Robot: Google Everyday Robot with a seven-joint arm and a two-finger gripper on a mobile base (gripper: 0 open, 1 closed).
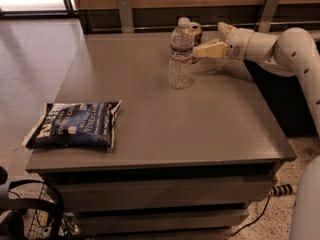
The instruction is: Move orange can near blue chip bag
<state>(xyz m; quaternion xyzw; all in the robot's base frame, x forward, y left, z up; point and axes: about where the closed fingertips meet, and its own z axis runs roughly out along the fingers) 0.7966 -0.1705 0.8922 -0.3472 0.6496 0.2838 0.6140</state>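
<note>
The orange can (196, 32) stands at the far edge of the grey table (200, 124), mostly hidden behind a clear water bottle (180, 54). Only its silver top and a strip of its side show. My gripper (209, 39) reaches in from the right at can height, right beside the can. Its fingers are apart, with one cream fingertip (202, 50) pointing left across the front of the can's lower part; I cannot tell if it touches. The blue chip bag (75, 125) lies flat at the table's front left corner, far from the can and the gripper.
My white arm (295, 49) spans the table's back right corner. A wooden wall with metal brackets (125, 11) runs behind the table. A cable (260, 214) lies on the floor at the right, and a wire basket (35, 219) stands at the front left.
</note>
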